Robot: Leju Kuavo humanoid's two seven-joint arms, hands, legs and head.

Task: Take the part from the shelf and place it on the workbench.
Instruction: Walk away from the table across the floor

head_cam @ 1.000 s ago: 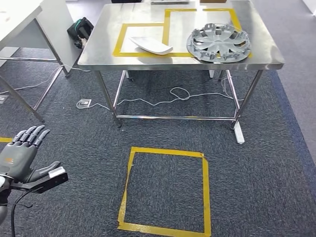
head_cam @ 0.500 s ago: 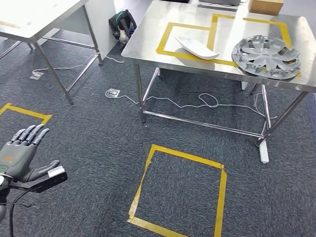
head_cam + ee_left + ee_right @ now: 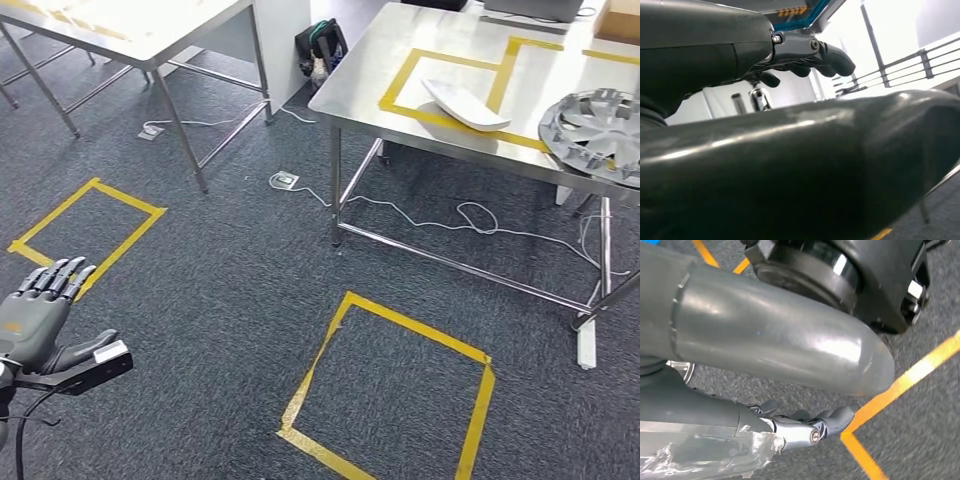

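Note:
My left hand [image 3: 38, 320] hangs at the lower left of the head view, fingers stretched apart and holding nothing. The left wrist view has its dark fingers [image 3: 806, 50] extended in the air. My right hand [image 3: 802, 425] hangs over the carpet with its fingers loosely extended and nothing in them. The steel workbench [image 3: 362, 70] stands at the upper right, marked with yellow tape. A white curved part [image 3: 466, 104] lies on it inside a taped rectangle. A grey wheel cover [image 3: 596, 125] lies at its right end.
A yellow tape square [image 3: 392, 390] marks the carpet in front of the workbench, and another yellow square [image 3: 87, 225] lies to the left. A white table [image 3: 151, 25] stands at the upper left. A black bag [image 3: 321, 45], a cable [image 3: 468, 215] and a power strip [image 3: 586, 345] lie near the workbench legs.
The camera has turned to the left, so the workbench and floor square have slid to the right in the picture. The second floor square has come into view. My left hand keeps its pose.

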